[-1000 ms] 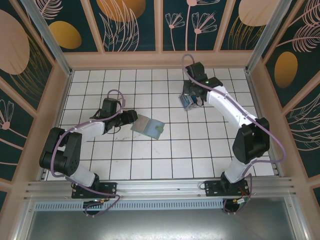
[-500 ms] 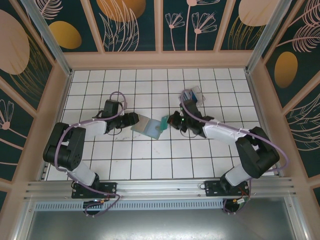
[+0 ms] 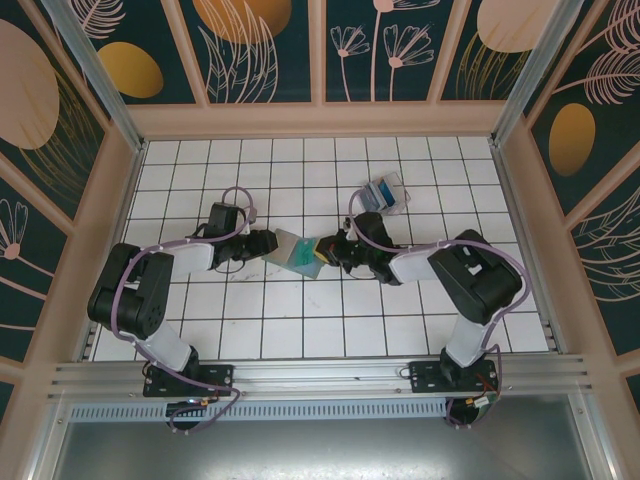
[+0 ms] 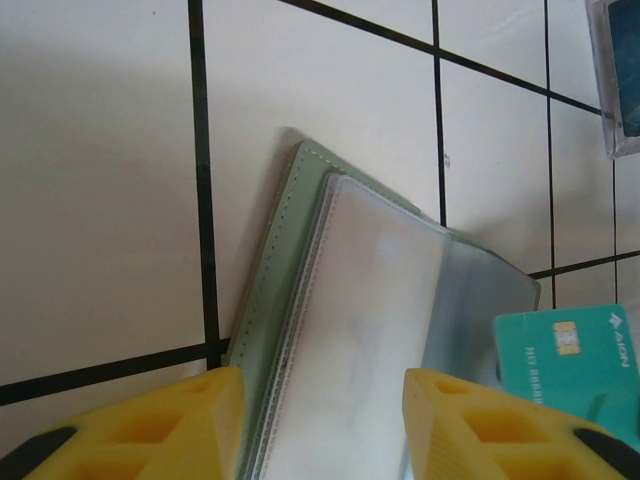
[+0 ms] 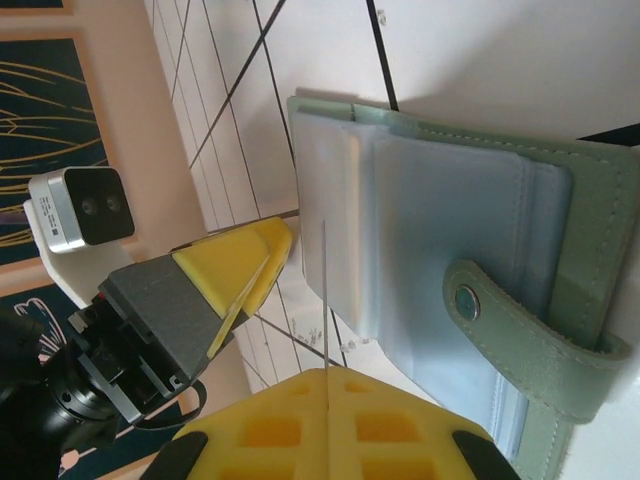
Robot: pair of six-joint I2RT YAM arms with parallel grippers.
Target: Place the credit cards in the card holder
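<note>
The left claw (image 3: pixel 268 244) stands about half open, its yellow fingers astride the nine-o'clock edge of the card holder (image 3: pixel 293 248); whether they touch it I cannot tell. From above, the holder lies open at three o'clock from that claw, long axis roughly ten to four. Across it, the right claw (image 3: pixel 325 250) pinches a teal card (image 4: pixel 565 360), aimed toward nine o'clock. The snap strap (image 5: pixel 520 330) may crowd the card's path. The other credit cards (image 3: pixel 383 193) sit at one o'clock, well apart.

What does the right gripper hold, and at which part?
A teal credit card, pinched at one edge in the right gripper, its free end at the card holder.
</note>
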